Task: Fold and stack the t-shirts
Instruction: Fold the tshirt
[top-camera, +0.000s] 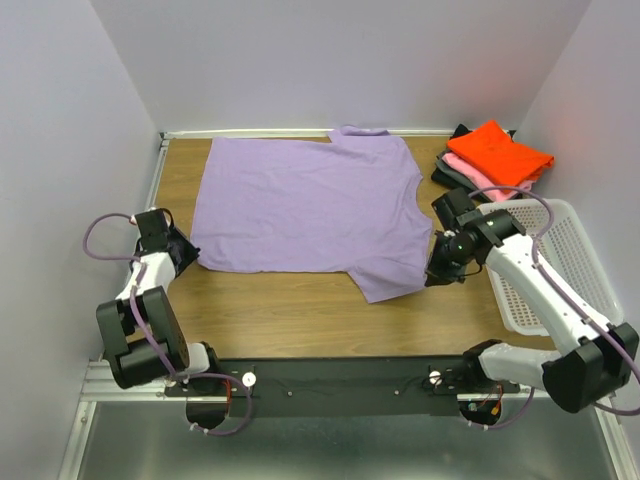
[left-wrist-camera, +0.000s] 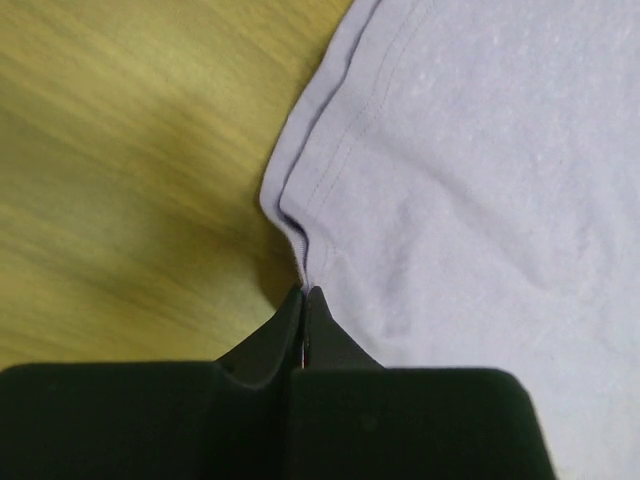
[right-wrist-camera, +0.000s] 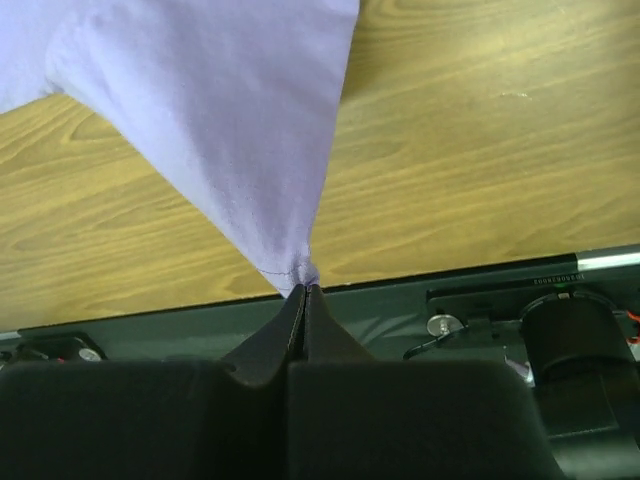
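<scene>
Lavender t-shirt (top-camera: 305, 205) lies flat on the table (top-camera: 280, 310), centre-left and spread wide. Its long axis runs left-right: hem at the left, collar at the right, one sleeve at the far edge, the other toward the arms.

The left hand (left-wrist-camera: 303, 295) is clenched on the hem corner (left-wrist-camera: 285, 200) at the near-left, with the cloth pinched right at the fingertips and low on the table. The right hand (right-wrist-camera: 303, 292) is clenched on the tip of the near sleeve (top-camera: 390, 280), and the fabric is pulled to a peak into the jaws, so it is slightly lifted there. Both hands sit on the shirt's near long edge, left hand at the hem end and right hand at the sleeve end. The shirt body lies away from both, toward the back wall.

Judgement: the coming fold likely carries this near edge away from the arms, across the short axis. The hands need to move together or the edge skews.

The folded stack, orange-red t-shirt (top-camera: 500, 150) on pink (top-camera: 480, 182) on dark grey (top-camera: 447, 172), sits at the far-right corner, nearer the right arm. The white basket (top-camera: 560, 260) is just right of the right hand.
</scene>
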